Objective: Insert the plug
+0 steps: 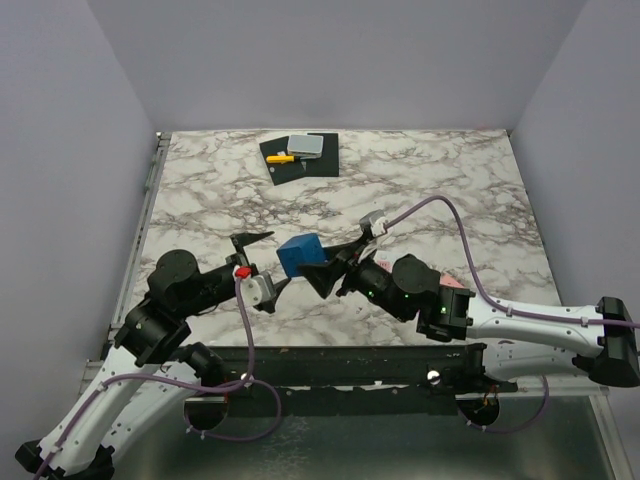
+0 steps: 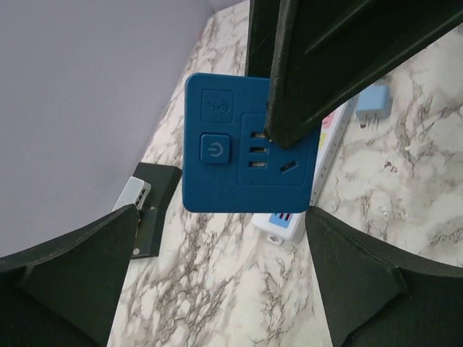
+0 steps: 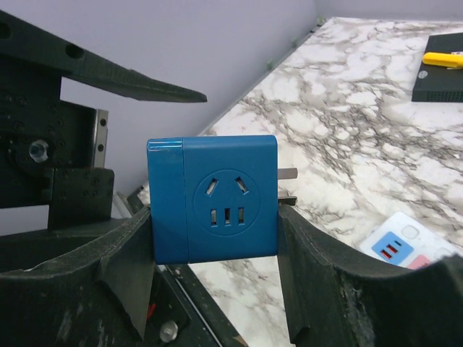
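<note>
Two metal prongs (image 3: pixel 288 173) stick out of one side of the blue plug cube (image 3: pixel 217 199), and their direction decides the coming move. They point sideways, roughly level with the bench (image 1: pixel 430 180), not down toward it. The right end effector (image 3: pixel 215 224) is clenched on the cube, one finger on each of two opposite side faces. It holds the cube up off the bench, as far as I can judge, near the middle of the near edge. The round socket face looks back at the right wrist, and the face with the power button looks toward the left wrist.

The white power strip (image 2: pixel 289 225) lies flat on the bench, lower than the cube and beyond it as seen from the left arm, mostly under the right arm. So the prongs' axis runs across the strip's top rather than into it. By my reading the cube must be turned until the prongs point down before it can go in.

The left end effector (image 2: pixel 221 209) is released, its jaws spread wide, and it faces the cube from just beside it without touching. The right arm already has the cube, so it is the nearer; the left is placed to take it over, should a regrip be wanted
</note>
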{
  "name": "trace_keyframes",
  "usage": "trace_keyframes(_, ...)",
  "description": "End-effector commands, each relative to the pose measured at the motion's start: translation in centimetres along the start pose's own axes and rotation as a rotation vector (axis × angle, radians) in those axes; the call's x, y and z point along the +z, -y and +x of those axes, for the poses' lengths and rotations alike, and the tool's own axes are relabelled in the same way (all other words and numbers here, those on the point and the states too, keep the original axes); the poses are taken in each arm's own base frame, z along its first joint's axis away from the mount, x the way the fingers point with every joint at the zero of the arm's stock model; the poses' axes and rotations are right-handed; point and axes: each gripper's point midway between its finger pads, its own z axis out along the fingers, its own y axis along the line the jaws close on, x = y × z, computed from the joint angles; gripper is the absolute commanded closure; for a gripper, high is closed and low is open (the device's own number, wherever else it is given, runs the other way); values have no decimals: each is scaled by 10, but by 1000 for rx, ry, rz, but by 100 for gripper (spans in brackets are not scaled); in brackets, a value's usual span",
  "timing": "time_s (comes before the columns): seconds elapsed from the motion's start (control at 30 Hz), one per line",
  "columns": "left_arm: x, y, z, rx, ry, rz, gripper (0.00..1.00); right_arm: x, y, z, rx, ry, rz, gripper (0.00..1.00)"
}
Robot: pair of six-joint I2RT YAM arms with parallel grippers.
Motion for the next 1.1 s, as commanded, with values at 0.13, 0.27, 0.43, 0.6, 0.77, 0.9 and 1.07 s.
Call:
trace_keyframes(0.13,3,1,-39,-13,174,38,1,10,-31,-43,201,172,-126,90)
trace_keyframes(0.27,3,-7,-52,10,207,29,2,8,-41,-50,271,201,-208,90)
trace_keyframes(0.43,-4,-17,-74,28,252,14,6,-3,-42,-66,391,270,-330,90)
trace_keyframes(0.6,-12,-28,-98,29,304,-14,7,-8,-59,-73,459,242,-499,89)
trace_keyframes(0.77,-19,-29,-110,49,338,-13,9,-16,-71,-93,541,264,-660,89)
trace_keyframes(0.9,-19,-31,-110,78,338,-21,9,-11,-80,-96,548,222,-705,89)
trace_keyframes(1.07,-20,-29,-111,102,344,-15,9,-11,-84,-105,606,224,-770,89)
